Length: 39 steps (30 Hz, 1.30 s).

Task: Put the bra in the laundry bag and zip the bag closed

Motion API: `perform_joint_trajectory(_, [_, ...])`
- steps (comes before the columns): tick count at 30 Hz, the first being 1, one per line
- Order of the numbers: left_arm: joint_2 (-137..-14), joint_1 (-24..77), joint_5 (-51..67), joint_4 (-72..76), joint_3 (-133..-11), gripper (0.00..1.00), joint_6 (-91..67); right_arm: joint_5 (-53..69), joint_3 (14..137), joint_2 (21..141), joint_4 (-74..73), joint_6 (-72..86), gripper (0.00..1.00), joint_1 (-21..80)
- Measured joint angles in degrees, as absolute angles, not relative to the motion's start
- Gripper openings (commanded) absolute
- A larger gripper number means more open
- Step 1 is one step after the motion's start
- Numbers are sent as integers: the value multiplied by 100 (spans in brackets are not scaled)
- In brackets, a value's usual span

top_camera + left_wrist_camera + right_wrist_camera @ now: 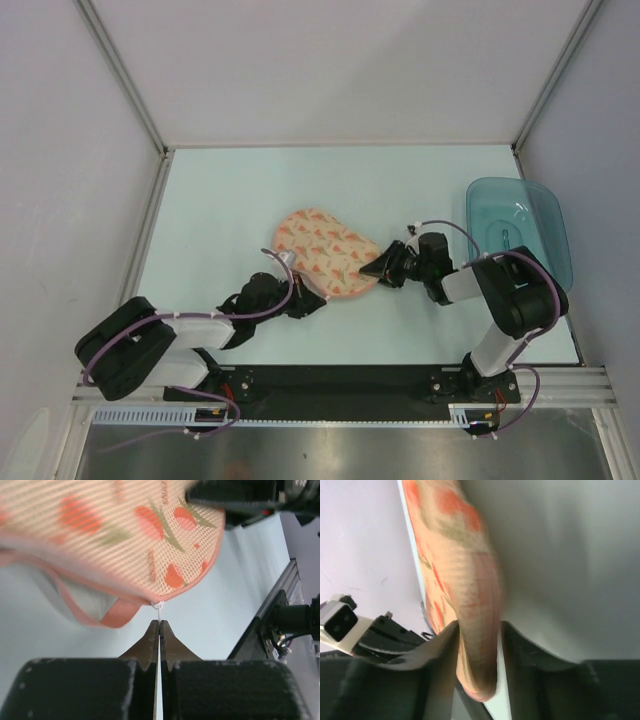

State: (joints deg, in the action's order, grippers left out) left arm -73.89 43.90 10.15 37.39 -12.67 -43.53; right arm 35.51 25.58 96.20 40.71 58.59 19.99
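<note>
The peach-pink laundry bag [325, 250] lies folded shut in the middle of the table. My left gripper [303, 300] is at its near-left edge. In the left wrist view the gripper [159, 625] is shut on the thin white zip pull [158, 606] hanging from the bag's pink edging [125, 535]. My right gripper [378, 266] is at the bag's right end. In the right wrist view it [477, 630] is partly open around the bag's edge [470, 595]. The bra is out of view.
A translucent teal tray [520, 225] stands at the right edge of the table, behind the right arm. A pink strap loop [100, 617] hangs from the bag near my left fingers. White walls enclose the table on three sides.
</note>
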Motion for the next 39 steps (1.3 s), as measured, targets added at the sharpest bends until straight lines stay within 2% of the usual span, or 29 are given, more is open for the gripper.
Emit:
perform_joint_trajectory(2, [-7459,4532,1037,3868,-1232,0,-4482,3476,2770,9633,3815,5802,76,1990])
perform_joint_trajectory(4, [-7581,4657,1085,3994,-1225,0,-4617,3282,2821,9539,3592,5802,82,1992])
perform_joint_trajectory(11, [-8154,4775,1284,4646,-1225,0,-5109,2257,1640,7970,3234,6322,88,2268])
perform_joint_trajectory(14, [-8326,4825,1356,4779,-1293,0,-5223,1761,1000,7164,3216,6755,91,2722])
perform_joint_trajectory(19, [-8399,5024,1372,4901,-1487,0,-5310,1057,626,6552,3173,7146,89,3361])
perform_joint_trajectory(22, [-8399,5151,1372,4925,-1525,0,-5356,880,631,6652,3262,7244,80,3415])
perform_joint_trajectory(23, [-8399,5188,1372,4923,-1525,0,-5365,856,646,6751,3345,7271,68,3430])
perform_joint_trajectory(25, [-8399,5258,1358,4919,-1525,0,-5395,808,687,7004,3538,7323,58,3479])
perform_joint_trajectory(26, [-8396,5286,1343,4915,-1525,0,-5400,794,694,7157,3658,7369,48,3503])
perform_joint_trajectory(28, [-8392,5319,1308,4884,-1525,0,-5398,797,696,7435,3839,7450,43,3555])
perform_joint_trajectory(29, [-8388,5332,1269,4860,-1525,0,-5400,803,694,7570,3957,7507,35,3575])
perform_joint_trajectory(31, [-8374,5336,1214,4790,-1525,0,-5398,805,690,7747,4154,7568,28,3594])
perform_joint_trajectory(32, [-8357,5336,1190,4727,-1525,0,-5395,819,674,7776,4257,7616,21,3594])
perform_joint_trajectory(35, [-8320,5315,1094,4615,-1514,0,-5393,891,598,7758,4451,7671,10,3498])
perform_joint_trajectory(39, [-8195,5015,1096,4615,-1295,0,-5356,1173,497,7408,4287,7540,1,3068])
